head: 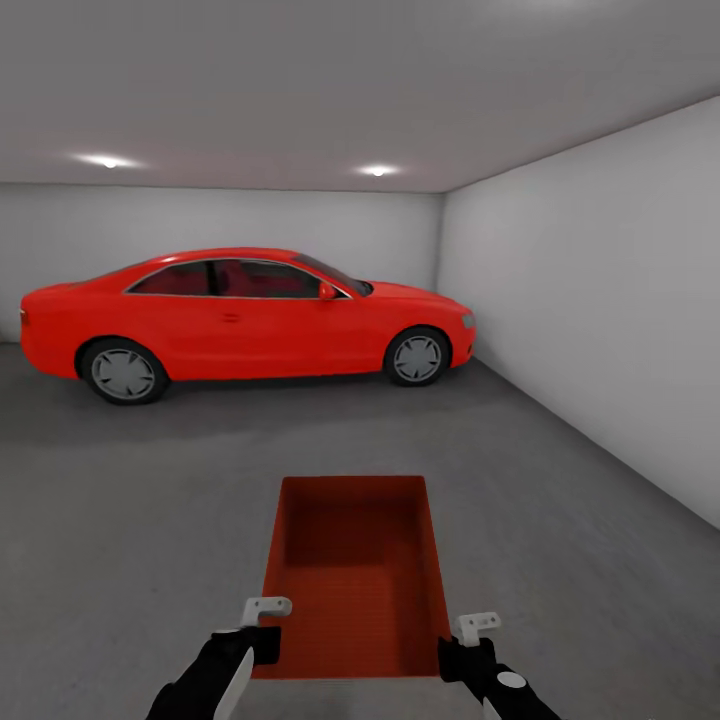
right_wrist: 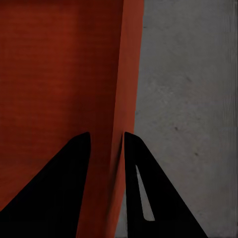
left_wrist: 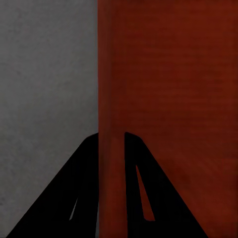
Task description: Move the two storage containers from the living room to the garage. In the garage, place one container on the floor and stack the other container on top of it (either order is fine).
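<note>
Storage container (head: 355, 575): rust-red, open-top, smooth-walled, nothing inside; you hold it low above the garage floor (head: 560, 470). Left gripper (left_wrist: 112, 148) pinches its left wall, right gripper (right_wrist: 106, 148) its right wall, one finger each side, apparently touching. Ahead, well apart: red car (head: 245, 320), white wall (head: 600, 300).

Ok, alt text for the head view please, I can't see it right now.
A rust-red open-top storage container is held at its near corners by the left gripper and right gripper over the garage's grey floor. A red car is parked ahead.
</note>
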Tool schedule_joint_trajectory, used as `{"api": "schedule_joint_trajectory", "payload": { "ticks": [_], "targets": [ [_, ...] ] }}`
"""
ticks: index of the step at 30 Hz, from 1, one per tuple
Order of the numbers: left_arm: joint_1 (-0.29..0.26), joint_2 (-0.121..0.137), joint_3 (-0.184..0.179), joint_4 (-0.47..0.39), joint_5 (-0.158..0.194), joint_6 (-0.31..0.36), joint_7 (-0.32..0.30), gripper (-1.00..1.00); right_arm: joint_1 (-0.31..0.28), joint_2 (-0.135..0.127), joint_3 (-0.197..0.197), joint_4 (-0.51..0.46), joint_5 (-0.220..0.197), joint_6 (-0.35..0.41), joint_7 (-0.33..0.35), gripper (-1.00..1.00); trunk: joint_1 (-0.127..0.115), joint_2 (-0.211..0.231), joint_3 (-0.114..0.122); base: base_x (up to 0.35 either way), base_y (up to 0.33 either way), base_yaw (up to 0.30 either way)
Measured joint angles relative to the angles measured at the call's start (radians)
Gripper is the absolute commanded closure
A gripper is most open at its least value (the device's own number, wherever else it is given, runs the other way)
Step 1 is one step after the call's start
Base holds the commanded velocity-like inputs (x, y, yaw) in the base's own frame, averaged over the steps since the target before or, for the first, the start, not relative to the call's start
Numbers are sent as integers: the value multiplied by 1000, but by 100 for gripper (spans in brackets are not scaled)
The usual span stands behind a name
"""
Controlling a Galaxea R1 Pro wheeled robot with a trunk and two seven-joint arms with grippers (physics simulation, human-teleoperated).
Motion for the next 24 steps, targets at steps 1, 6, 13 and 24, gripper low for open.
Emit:
{"api": "schedule_joint_trajectory", "payload": {
  "ticks": [1,6,13,24],
  "targets": [
    [0,0,0,0,0,0,0,100,0,0,0,0,0,0,0,100,0,0,0,324,0,-277],
    [0,1,-1,0,1,0,0,100,0,0,1,0,-1,0,0,100,0,0,0,324,0,-277],
    [0,1,-2,0,3,0,0,100,0,0,1,0,-1,0,0,100,0,0,0,324,0,-277],
    [0,1,-3,0,3,0,0,100,0,0,1,0,-1,0,0,100,0,0,0,324,0,-277]
  ]
}}
